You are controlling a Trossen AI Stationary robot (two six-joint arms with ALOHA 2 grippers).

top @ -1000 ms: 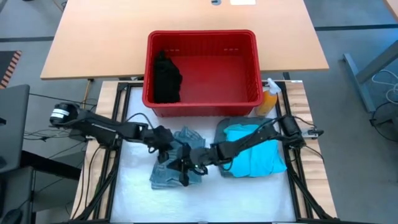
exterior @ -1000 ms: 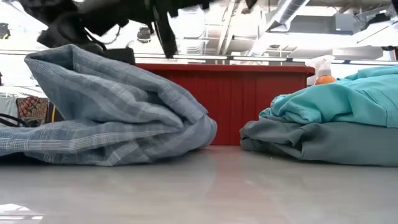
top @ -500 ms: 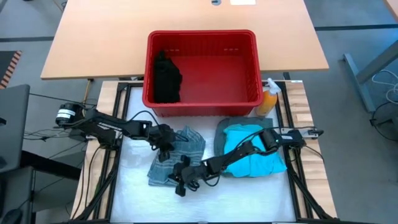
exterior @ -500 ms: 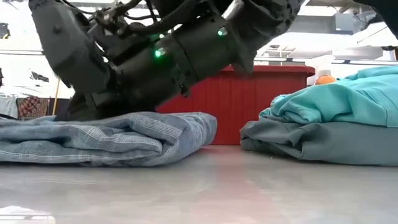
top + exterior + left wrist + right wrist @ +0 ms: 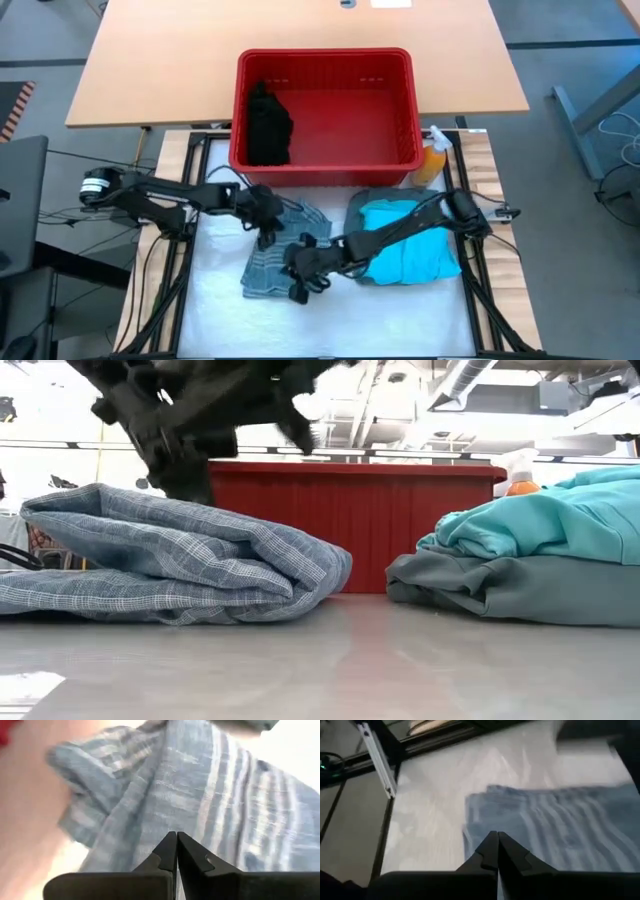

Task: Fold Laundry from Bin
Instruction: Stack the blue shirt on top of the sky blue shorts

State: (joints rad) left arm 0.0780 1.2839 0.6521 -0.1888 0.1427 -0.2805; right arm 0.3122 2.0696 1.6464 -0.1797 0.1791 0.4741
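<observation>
A blue-grey striped cloth [image 5: 268, 266] lies folded on the white table top, left of centre. My left gripper [image 5: 176, 838] is shut and hangs over the cloth's far part. My right gripper [image 5: 496, 839] is shut and hovers above the cloth's near edge, with nothing between its fingers. In the low view both dark hands show above the cloth [image 5: 170, 565]. To the right, teal garments [image 5: 410, 250] lie stacked on a grey-green one [image 5: 520, 590]. A black garment [image 5: 268, 125] lies in the red bin [image 5: 325, 58]. My left gripper has its shut fingertips close over the striped cloth's far part [image 5: 165, 800], slanting down from the table's left. I cannot tell whether they touch it. My right gripper touches nothing.
The red bin [image 5: 400, 520] stands at the far edge of the work area, just behind the cloth. An orange spray bottle [image 5: 432, 160] stands beside the bin's right corner. Bare white table top [image 5: 390, 320] lies toward the near edge.
My right gripper dropped toward the near edge and pressed the striped cloth flat, then rose off it again. The cloth was lumpy and tall. It is now a lower fold that has sprung partly back up. My left gripper has risen a little.
</observation>
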